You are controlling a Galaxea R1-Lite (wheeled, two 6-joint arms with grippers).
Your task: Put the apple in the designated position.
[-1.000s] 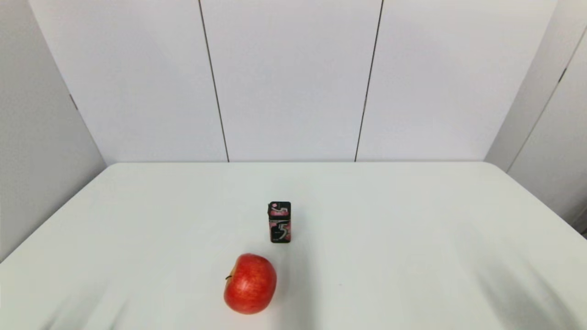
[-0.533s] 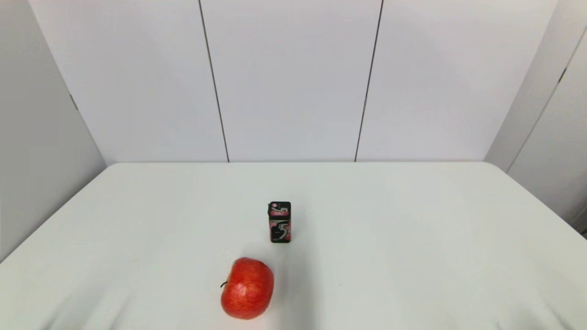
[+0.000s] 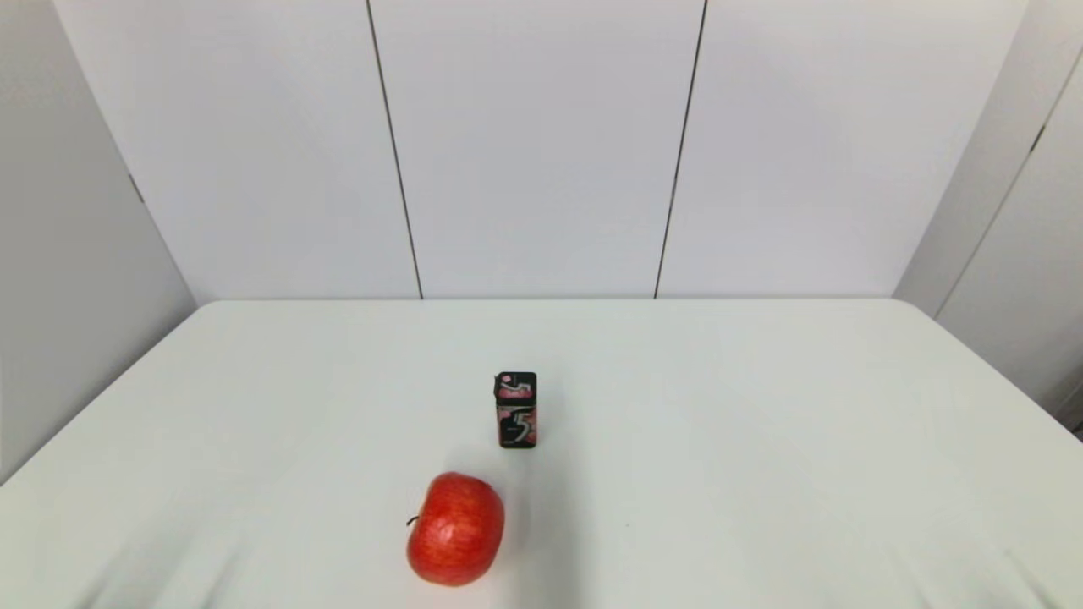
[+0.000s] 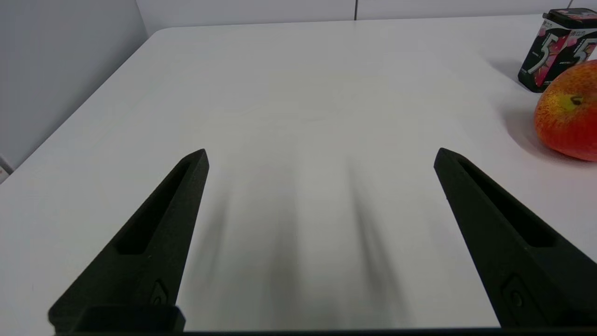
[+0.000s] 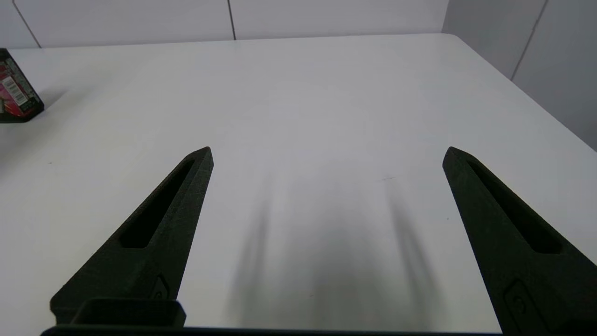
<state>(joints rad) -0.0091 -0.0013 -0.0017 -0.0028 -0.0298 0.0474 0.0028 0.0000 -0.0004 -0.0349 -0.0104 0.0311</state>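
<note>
Overhead, head view: the apple (image 3: 455,529) is lying on its side on the white surface (image 3: 761,440), stem pointing toward the robot's left, just nearer the robot than the upright black-and-pink "5" box (image 3: 516,409) and apart from it; neither arm is showing here.
Left wrist view: the left claw (image 4: 322,158) is hanging low over bare surface with its fingers spread wide and nothing between them; the apple (image 4: 566,119) is sitting off to one side, yellow-green stem patch facing the camera, with the "5" box (image 4: 555,49) behind it.
Right wrist view: the right claw (image 5: 326,156) is also gaping wide, gripping nothing, over bare surface; only an edge of the "5" box (image 5: 16,95) is showing, and no apple.
Handling: the apple is looking firm, smooth, fairly weighty and prone to rolling.
Grip: I am judging the widest red middle safest, fingers squeezing opposite flanks, away from the stem.
</note>
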